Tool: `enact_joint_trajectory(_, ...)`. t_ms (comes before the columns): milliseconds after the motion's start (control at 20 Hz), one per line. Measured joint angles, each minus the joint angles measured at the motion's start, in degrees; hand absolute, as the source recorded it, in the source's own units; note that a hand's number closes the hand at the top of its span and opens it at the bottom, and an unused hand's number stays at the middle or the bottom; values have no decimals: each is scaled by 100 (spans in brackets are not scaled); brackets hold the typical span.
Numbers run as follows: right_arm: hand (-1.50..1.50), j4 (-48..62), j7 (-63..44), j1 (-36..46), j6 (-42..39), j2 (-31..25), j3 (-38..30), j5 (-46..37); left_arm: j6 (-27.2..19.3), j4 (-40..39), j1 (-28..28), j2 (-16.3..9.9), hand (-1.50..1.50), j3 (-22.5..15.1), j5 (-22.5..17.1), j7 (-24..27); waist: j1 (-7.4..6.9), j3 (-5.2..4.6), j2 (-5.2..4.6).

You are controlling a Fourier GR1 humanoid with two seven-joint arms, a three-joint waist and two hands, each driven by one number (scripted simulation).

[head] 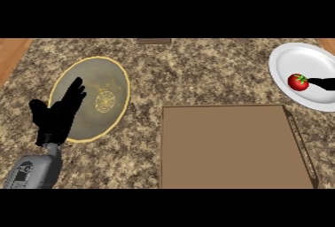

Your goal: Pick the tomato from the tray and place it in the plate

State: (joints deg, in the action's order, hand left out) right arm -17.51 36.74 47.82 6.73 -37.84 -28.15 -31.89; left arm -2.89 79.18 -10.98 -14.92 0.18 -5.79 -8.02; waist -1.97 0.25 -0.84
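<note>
Tomato (pixel 298 82) is seen on the white plate (pixel 296 54), touching or just off the tips of the right hand's fingers (pixel 322 82); only those dark fingers show at the right edge, and whether they are clasped cannot be told. The brown tray (pixel 229 146) on the bench (pixel 196 71) is below them. The left hand (pixel 57 116) is held open, fingers straight, over a gold-rimmed dish (pixel 104 75). The tomato is judged light, round, smooth, bruisable; it is best taken across its widest part.
</note>
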Motion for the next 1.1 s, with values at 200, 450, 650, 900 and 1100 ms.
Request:
enact_joint_trajectory(200, -150, -49, 173, 254, -608, -19, -333, 497, -3, -115, -1, 9, 0, 29, 39, 31, 80, -13, 40)
enact_joint_trajectory(450, -150, 297, -377, 414, -1592, -277, -730, 1028, -25, -26, -23, 13, 0, 44, 53, -86, 97, -16, 51)
enact_joint_trajectory(650, -150, 538, -493, 257, -2393, -536, -913, 1305, 7, 89, 25, -2, 0, 59, 46, -140, 76, -14, 39)
enact_joint_trajectory(900, -150, 545, -262, 34, -2780, -714, -949, 1451, 28, 91, -13, 42, 0, 65, 87, -167, 41, -9, 18)
enact_joint_trajectory(1100, -150, 596, -48, -166, -2947, -898, -1015, 1546, 6, 119, 17, 106, 0, 35, 148, -132, 11, -4, 2)
